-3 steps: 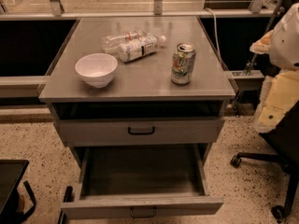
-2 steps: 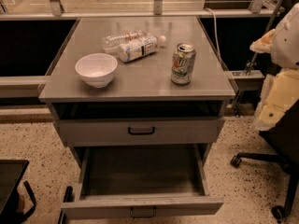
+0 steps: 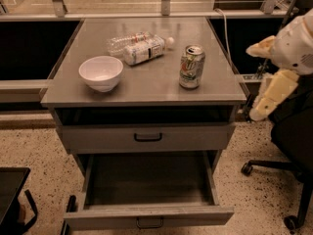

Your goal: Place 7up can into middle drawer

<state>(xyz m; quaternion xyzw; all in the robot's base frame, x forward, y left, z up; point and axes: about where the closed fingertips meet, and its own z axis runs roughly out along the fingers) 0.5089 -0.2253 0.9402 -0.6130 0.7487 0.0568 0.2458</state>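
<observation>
The 7up can (image 3: 191, 66) stands upright on the grey cabinet top (image 3: 146, 89), right of centre. The middle drawer (image 3: 148, 214) is the lower handled one. It is pulled out and nothing shows inside it. The upper handled drawer front (image 3: 146, 137) is shut. My arm's white and cream parts are at the right edge of the view. My gripper (image 3: 266, 101) hangs beside the cabinet's right side, above the top's level and well apart from the can. It holds nothing that I can see.
A white bowl (image 3: 100, 72) sits at the left of the top. Two clear plastic bottles (image 3: 142, 46) lie on their sides behind the can. A black office chair (image 3: 293, 141) stands at the right, and a dark object (image 3: 12, 195) sits at the lower left.
</observation>
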